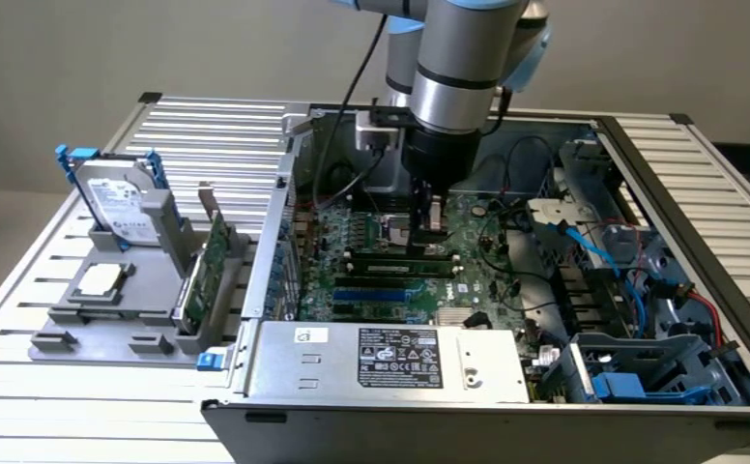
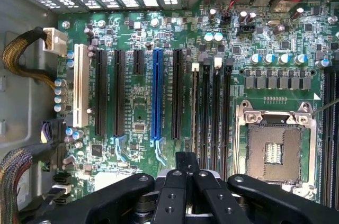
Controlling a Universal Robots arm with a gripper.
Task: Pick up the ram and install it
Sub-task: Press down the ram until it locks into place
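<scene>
Ram (image 1: pixel 401 254): a thin green strip with dark chips, seen lying along the black slots (image 2: pixel 212 123) of the motherboard (image 2: pixel 137 107), inside the open case (image 1: pixel 349 372).
Handling: judged light and stiff, but fragile; chips and the contact edge are best left untouched. Hold is best taken on the long upper edge or the short ends, and any pressure kept straight along the slot.
End effector (image 1: pixel 429 224): fingers (image 2: pixel 186 168) are drawn together, with nothing made out between them.
Relation: the ram lies just below the fingertips; contact cannot be told.
</scene>
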